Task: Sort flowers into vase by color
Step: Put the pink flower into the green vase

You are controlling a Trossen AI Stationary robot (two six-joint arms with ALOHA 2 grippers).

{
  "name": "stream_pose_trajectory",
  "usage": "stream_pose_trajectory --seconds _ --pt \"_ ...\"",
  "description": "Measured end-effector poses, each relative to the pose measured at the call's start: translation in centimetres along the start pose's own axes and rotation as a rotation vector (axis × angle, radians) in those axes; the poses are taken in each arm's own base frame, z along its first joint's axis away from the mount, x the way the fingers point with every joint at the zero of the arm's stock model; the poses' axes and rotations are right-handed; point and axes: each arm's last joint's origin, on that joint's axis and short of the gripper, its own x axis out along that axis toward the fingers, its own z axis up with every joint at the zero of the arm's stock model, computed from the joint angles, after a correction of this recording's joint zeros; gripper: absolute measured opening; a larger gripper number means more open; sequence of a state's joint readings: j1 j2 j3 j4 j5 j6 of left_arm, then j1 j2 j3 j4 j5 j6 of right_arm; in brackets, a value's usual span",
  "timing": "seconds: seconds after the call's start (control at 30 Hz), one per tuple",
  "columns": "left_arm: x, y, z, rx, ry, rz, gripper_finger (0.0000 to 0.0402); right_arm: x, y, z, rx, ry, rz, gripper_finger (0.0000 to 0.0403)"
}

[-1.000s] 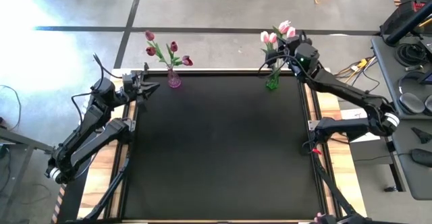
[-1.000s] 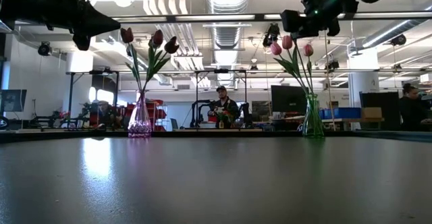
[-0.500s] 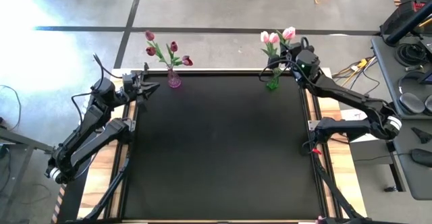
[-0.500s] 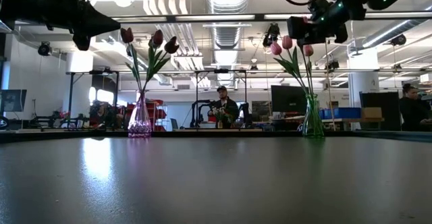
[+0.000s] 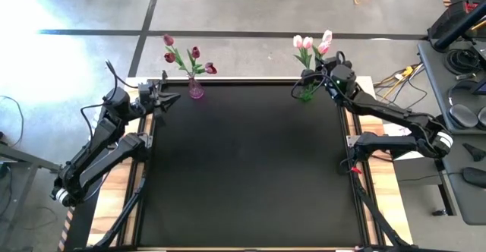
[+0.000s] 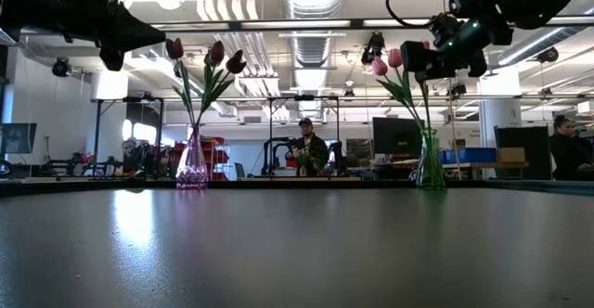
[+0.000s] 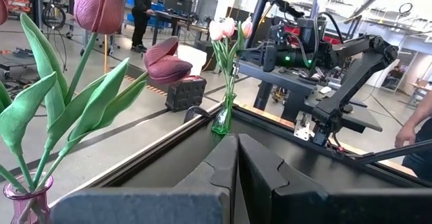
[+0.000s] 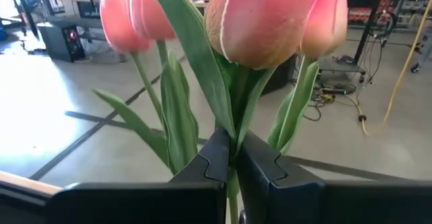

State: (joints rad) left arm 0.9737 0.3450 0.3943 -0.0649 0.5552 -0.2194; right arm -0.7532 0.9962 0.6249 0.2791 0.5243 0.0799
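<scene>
On the black worktop [image 5: 243,168], the right gripper [image 5: 322,80] — clamped on a pink tulip [image 8: 260,21] — has lowered it toward the green vase [image 5: 306,94]; the left gripper [image 5: 168,98] waits shut.

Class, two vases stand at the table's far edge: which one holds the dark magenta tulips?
The purple vase near the left gripper holds the magenta tulips; the green vase by the right gripper holds pale pink ones.

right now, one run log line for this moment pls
right gripper shut on pink tulip stem at green vase | left gripper shut, waiting near purple vase

Robotics lab: exposed ducts [image 6: 311,11], workbenches [image 6: 306,173].
</scene>
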Motion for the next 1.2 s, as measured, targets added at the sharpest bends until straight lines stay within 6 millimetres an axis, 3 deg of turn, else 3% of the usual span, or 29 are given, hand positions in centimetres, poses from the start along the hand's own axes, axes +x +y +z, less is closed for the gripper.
stream_pose_trajectory --seconds 0.67,0.9,1.03,1.2 --pt "0.0 0.1 0.0 0.013 -0.001 0.023 0.0000 -0.2 -0.4 -3.0 -0.008 0.074 -0.008 0.0013" --pt "0.0 0.1 0.0 0.013 -0.002 0.023 0.0000 -0.2 -0.4 -3.1 0.009 0.075 -0.010 0.0015" --pt "0.0 0.1 0.0 0.014 -0.002 0.023 0.0000 -0.2 -0.4 -3.1 0.021 0.082 -0.008 0.0042" --pt "0.0 0.1 0.0 0.025 -0.002 0.023 0.0000 -0.3 -0.2 -3.3 0.033 0.096 0.002 0.0108"
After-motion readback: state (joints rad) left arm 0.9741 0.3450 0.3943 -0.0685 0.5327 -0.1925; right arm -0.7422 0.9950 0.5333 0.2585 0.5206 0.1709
